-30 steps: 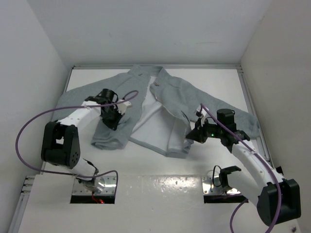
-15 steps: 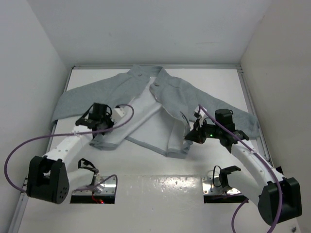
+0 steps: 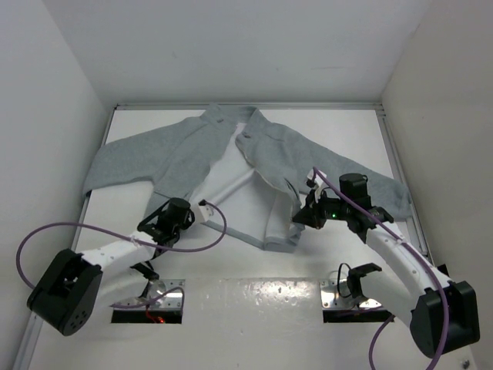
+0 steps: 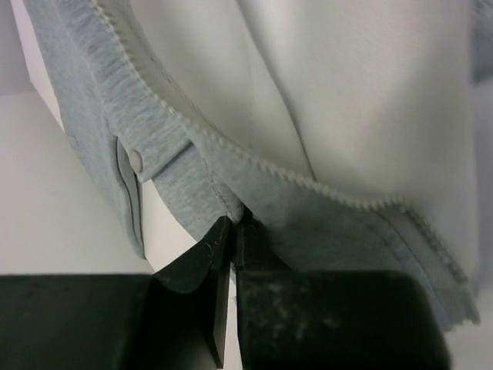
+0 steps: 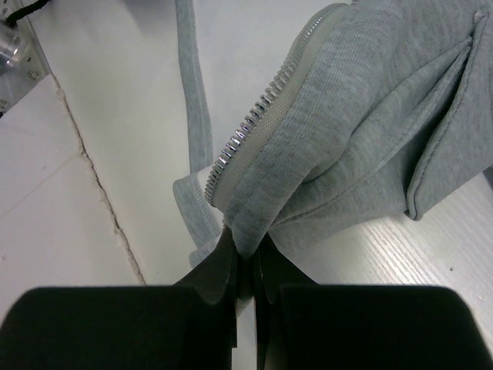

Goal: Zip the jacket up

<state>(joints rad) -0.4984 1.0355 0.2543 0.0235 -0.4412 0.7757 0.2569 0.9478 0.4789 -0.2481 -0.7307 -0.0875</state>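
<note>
White table: the flat white table top (image 3: 339, 131) is the biggest thing. White walls stand on three sides of it.
Jacket: the big, soft, light grey fleece jacket (image 3: 285, 150) lies on the far half of the table with its front side up. It is open down the middle, so its white inside (image 3: 235, 185) shows. The collar points to the back wall. One long sleeve lies out to the left and the other out to the right.
Arms: the white and black left arm (image 3: 115, 250) lies low and reaches to the bottom of the jacket's left front half. The white and black right arm (image 3: 397, 250) reaches to the bottom of the right front half.
Left gripper: the black left gripper (image 4: 233, 223) has its two fingers almost together, with only a thin slit between them. The tips nip a little bit of the jacket's grey bottom edge.
Right gripper: the black right gripper (image 5: 245, 248) is squeezed tight on the grey cloth, right at the bottom end of the zipper.
Zipper: the pale zipper (image 5: 258, 112) with small shiny teeth runs up the edge of the right half, away from the right gripper. In the left wrist view, another row of pale teeth runs along the edge of the left half. The two halves lie apart and are not joined.
Pocket flap: a grey cloth flap (image 4: 166, 158) sits on the left half, near the left gripper.
Snap: a small, round, pale snap button (image 4: 135, 160) sits at the end of that flap.
</note>
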